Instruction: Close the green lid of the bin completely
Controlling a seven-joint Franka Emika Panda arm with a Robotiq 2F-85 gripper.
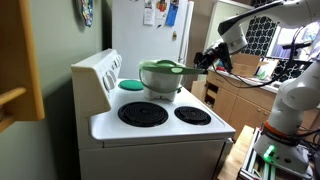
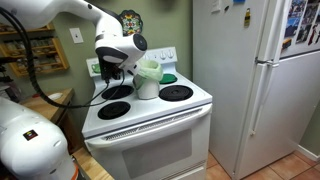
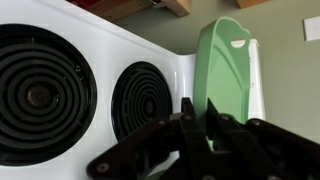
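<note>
Wrist view: the gripper came in from the bottom of the picture. Its two dark fingers were close together, with only a thin gap. The edge of the green lid ran down into that gap. The fingers were squeezing the lid. The lid looked pale green and was seen from its side. Behind it were two round black burners on the white stove.

In an exterior view, the bin stood on the stove, between the burners. The green lid was held up at the top of the bin and was not shut. The gripper was at the lid's edge, on the side away from the knob panel. A flat green round disc lay on the stove just beside the bin. A white fridge stood behind.

In an exterior view from the front, the bin was in the middle of the stove. The white arm bent down over it, and the gripper was holding the lid. The gripper was too small and dark here to see its gap. The fridge stood next to the stove.
</note>
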